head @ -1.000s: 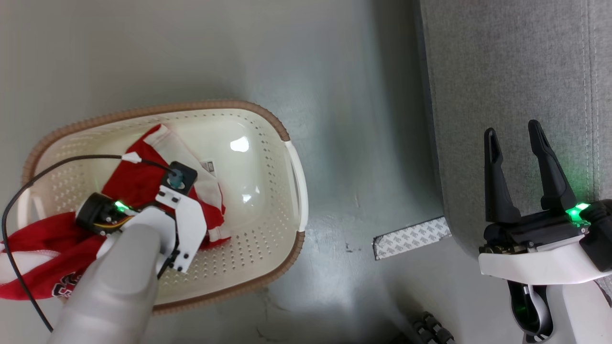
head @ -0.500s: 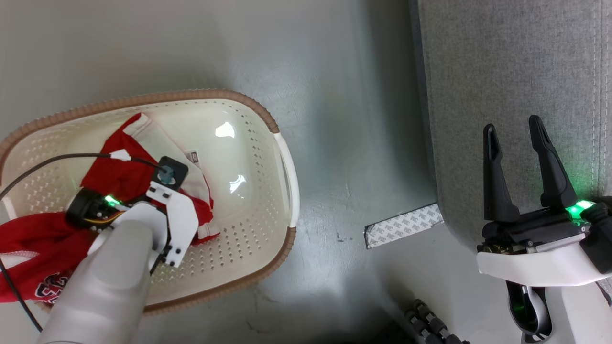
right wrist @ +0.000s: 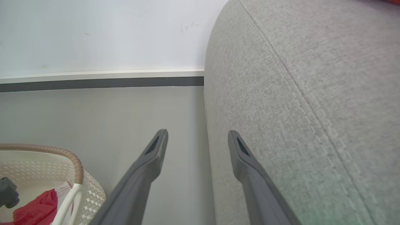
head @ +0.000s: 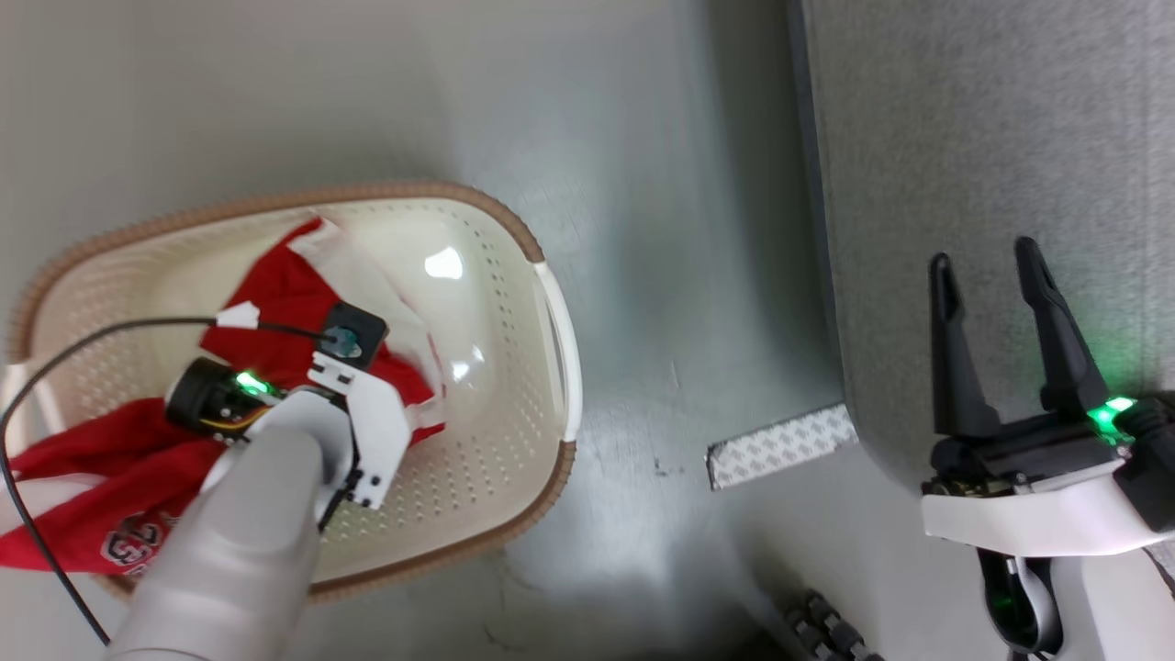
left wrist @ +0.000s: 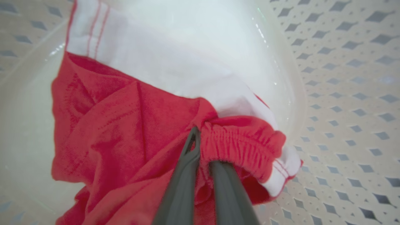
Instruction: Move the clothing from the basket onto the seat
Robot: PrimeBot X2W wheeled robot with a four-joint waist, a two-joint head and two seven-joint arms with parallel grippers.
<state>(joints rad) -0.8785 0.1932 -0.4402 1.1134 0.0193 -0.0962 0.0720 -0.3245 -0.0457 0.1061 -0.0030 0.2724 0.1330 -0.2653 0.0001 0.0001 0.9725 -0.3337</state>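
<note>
Left gripper (left wrist: 204, 150) fingers pinched tight on a gathered fold of the red jersey (left wrist: 118, 125), inside the basket (head: 528, 240), one jersey end spilling over the basket's rim, right gripper (head: 984, 262) fingers spread wide, well apart from the basket, above the grey sofa (head: 964, 128).

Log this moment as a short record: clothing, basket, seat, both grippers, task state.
clothing: red and white, bunched in the basket, one end lying over the rim at the robot's left
basket: on the floor, left of the seat and apart from it
seat: grey sofa at the robot's right
left gripper: down in the basket, shut on a fold of the clothing
right gripper: open, holding nothing, over the seat's edge
task state: clothing gripped, not yet on the seat
</note>
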